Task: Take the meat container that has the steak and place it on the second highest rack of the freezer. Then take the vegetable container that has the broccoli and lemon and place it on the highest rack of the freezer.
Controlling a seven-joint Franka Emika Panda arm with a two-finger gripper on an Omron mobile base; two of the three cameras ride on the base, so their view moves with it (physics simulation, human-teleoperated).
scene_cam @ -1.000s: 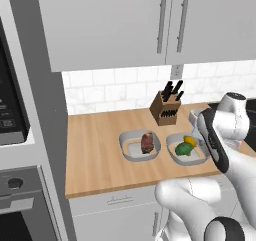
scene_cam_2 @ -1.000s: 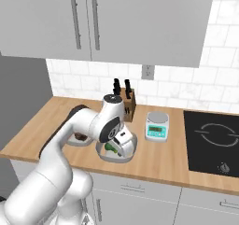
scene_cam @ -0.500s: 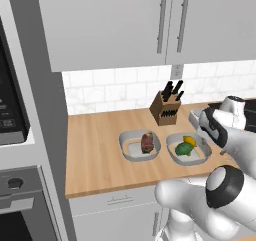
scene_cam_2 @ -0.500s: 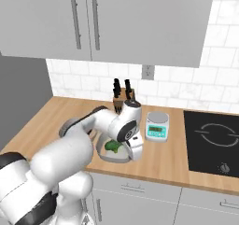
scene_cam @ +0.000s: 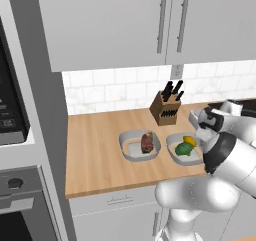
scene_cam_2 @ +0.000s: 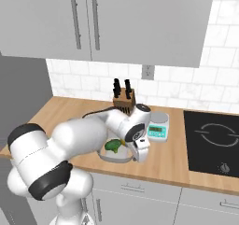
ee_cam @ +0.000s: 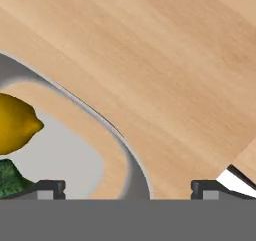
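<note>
Two shallow white trays sit side by side on the wooden counter [scene_cam: 100, 150], in front of the knife block [scene_cam: 166, 106]. The meat tray [scene_cam: 140, 145], front-left of the block, holds the steak [scene_cam: 147, 141], a small reddish-brown slab lying toward the tray's right half with bare white floor beside it. The veg tray [scene_cam: 186, 149], front-right of the block and just beside the meat tray without touching it, holds the broccoli [scene_cam: 184, 149] and, behind it and touching or nearly so, the lemon [scene_cam: 189, 140]. The gripper [ee_cam: 127, 187] hangs low over the veg tray's right rim, fingers spread wide, one tip over the tray's inside and the other over bare wood; it holds nothing, though whether a tip touches the rim is hard to say from the hand view. In that view the lemon [ee_cam: 15, 124] and a corner of the broccoli [ee_cam: 10, 181] lie inside the curved rim [ee_cam: 107, 127]. A small scale [scene_cam_2: 158, 126] stands just right of the block, close behind the hand, and the cooktop [scene_cam_2: 212, 142] lies further right. Left of the meat tray the counter runs open to its edge; a narrow strip separates both trays from the front edge.
</note>
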